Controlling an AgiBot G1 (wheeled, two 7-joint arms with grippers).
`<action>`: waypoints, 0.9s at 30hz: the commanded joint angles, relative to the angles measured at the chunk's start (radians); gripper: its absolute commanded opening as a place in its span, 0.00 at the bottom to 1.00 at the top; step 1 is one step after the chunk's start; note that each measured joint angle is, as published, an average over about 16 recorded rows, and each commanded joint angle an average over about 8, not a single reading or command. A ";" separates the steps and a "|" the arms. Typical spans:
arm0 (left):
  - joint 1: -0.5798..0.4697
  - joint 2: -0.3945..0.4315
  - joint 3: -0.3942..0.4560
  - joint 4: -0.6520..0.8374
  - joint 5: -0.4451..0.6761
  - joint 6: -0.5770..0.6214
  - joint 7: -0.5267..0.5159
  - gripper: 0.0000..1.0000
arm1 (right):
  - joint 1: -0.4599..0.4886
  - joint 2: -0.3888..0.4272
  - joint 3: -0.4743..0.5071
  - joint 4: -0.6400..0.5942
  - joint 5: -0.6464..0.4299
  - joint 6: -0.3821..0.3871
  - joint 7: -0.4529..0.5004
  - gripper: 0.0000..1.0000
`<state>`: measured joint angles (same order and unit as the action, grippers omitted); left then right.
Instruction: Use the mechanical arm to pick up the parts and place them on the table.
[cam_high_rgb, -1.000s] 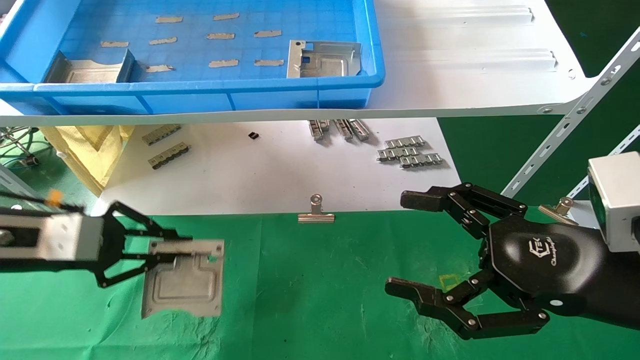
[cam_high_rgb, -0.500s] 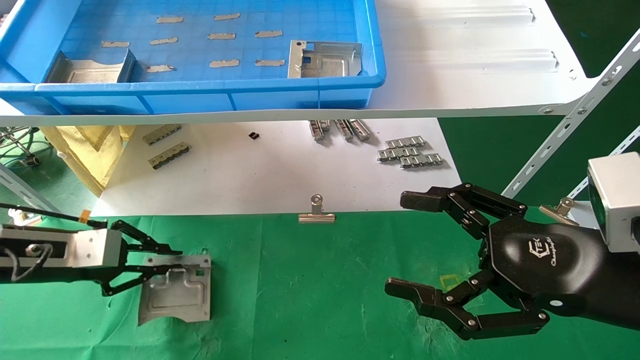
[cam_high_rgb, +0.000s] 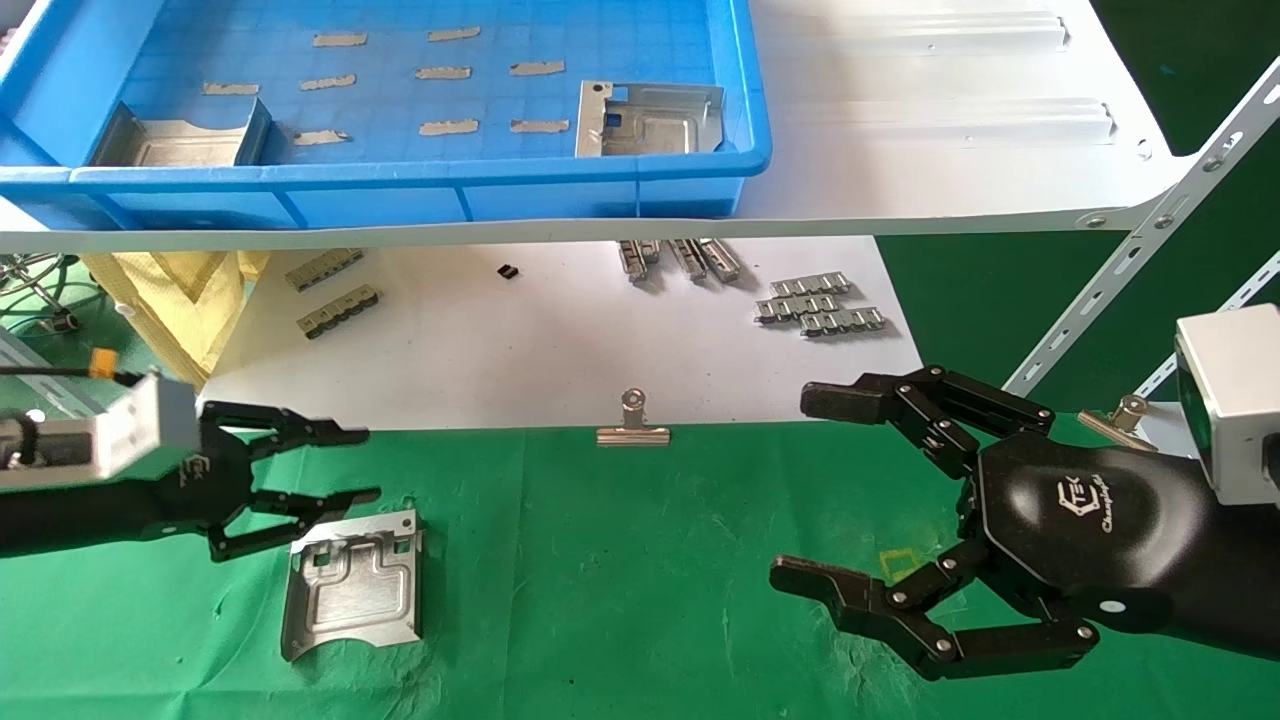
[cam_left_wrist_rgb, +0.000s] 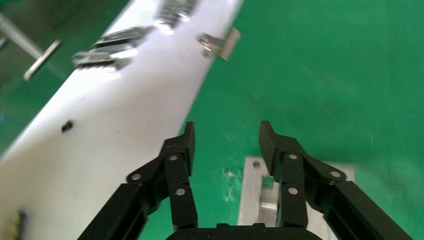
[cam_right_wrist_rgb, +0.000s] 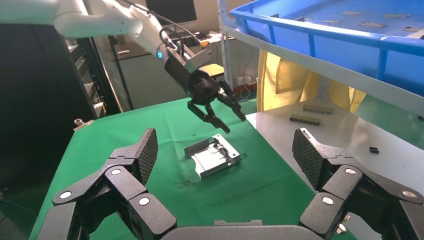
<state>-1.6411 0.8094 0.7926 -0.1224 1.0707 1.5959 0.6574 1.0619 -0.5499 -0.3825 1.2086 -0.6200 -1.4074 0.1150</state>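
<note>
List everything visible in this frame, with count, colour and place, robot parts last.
Part on the table: 1, silvery, flat on the green cloth, below the left tool.
Parts in the tray: 2, silvery, one at the right end, one at the left end.
Blue tray: 1, blue, on the white shelf.
White shelf: 1, white, upper level.
Table: 1, green cloth.
White sheet: 1, white, behind the green cloth.
Ridged metal strips: several, grey, on the white sheet.
Binder clips: 2, silver, at the cloth's far edge.
Left tool: 1, black, open, above the part.
Right tool: 1, black, open, over the cloth's right side.
</note>
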 joint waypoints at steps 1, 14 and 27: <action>0.024 -0.007 -0.015 0.011 -0.038 0.003 -0.050 1.00 | 0.000 0.000 0.000 0.000 0.000 0.000 0.000 1.00; 0.033 -0.011 -0.023 -0.008 -0.044 0.000 -0.056 1.00 | 0.000 0.000 0.000 0.000 0.000 0.000 0.000 1.00; 0.137 -0.047 -0.118 -0.231 -0.102 -0.019 -0.209 1.00 | 0.000 0.000 0.000 0.000 0.000 0.000 0.000 1.00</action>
<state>-1.5037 0.7622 0.6740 -0.3537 0.9687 1.5769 0.4483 1.0618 -0.5499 -0.3825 1.2084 -0.6200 -1.4071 0.1150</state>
